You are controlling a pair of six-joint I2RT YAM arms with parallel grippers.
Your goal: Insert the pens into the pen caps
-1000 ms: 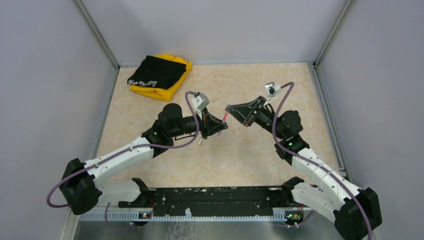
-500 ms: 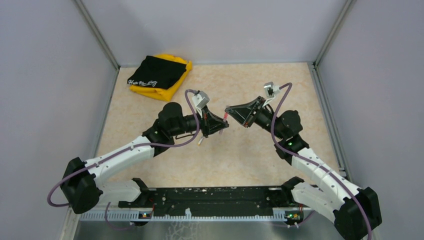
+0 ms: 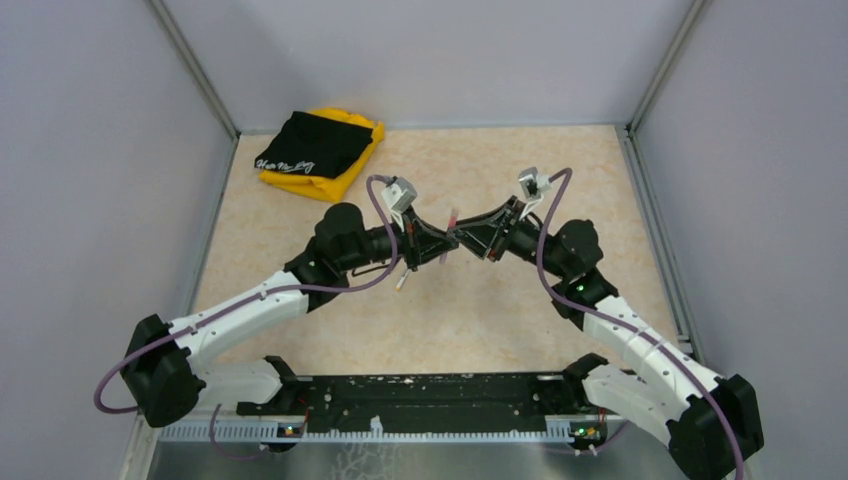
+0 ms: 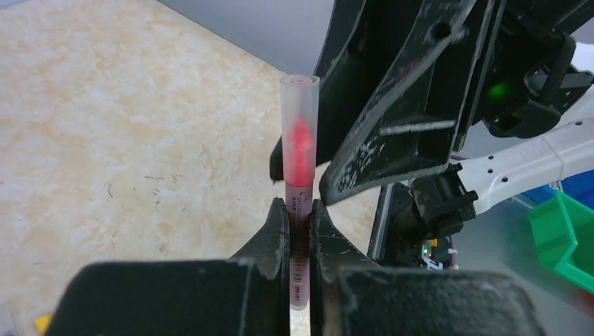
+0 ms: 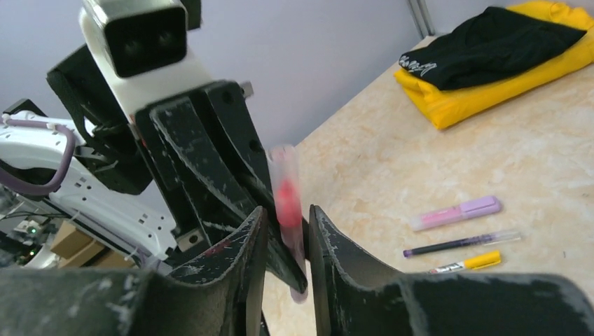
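Overhead: at 11 o'clock on the mottled beige table (image 3: pixel 500 310), a folded black garment (image 3: pixel 312 143) lies on a yellow one (image 3: pixel 340 178), both soft and creased. Just to the 12 o'clock side of table centre, the left gripper (image 3: pixel 445 246) and right gripper (image 3: pixel 467 238) sit tip to tip. The pinkish-red pen (image 3: pixel 453 220) is only a thin sliver between them, and finger state is unreadable from here. The left wrist view gives one side: the left fingers (image 4: pixel 277 234), scuffed matte black, are pressed onto the pen's printed barrel, with the pen pointing to 12. A frosted cap (image 4: pixel 300 119), translucent, cylindrical and flat-ended, sits over the red tip, which shows through the plastic. The right gripper's scratched black fingers stand just behind the cap and at its 3 o'clock. A green plastic bin (image 4: pixel 566 238) sits at 4 o'clock, off the table. The right wrist view adds the rest: the right fingers (image 5: pixel 242 259) are narrowed to either side of the cap, with what looks like a hairline gap on each side. They do not grip it. At 4 o'clock on the table, well apart from the grippers, three slim sticks lie roughly parallel: a lilac-ended pen (image 5: pixel 455 212), a dark pen (image 5: pixel 462 243) with a clear barrel, and a yellow-ended pen (image 5: pixel 466 263). Whether those coloured ends are seated caps is not clear.
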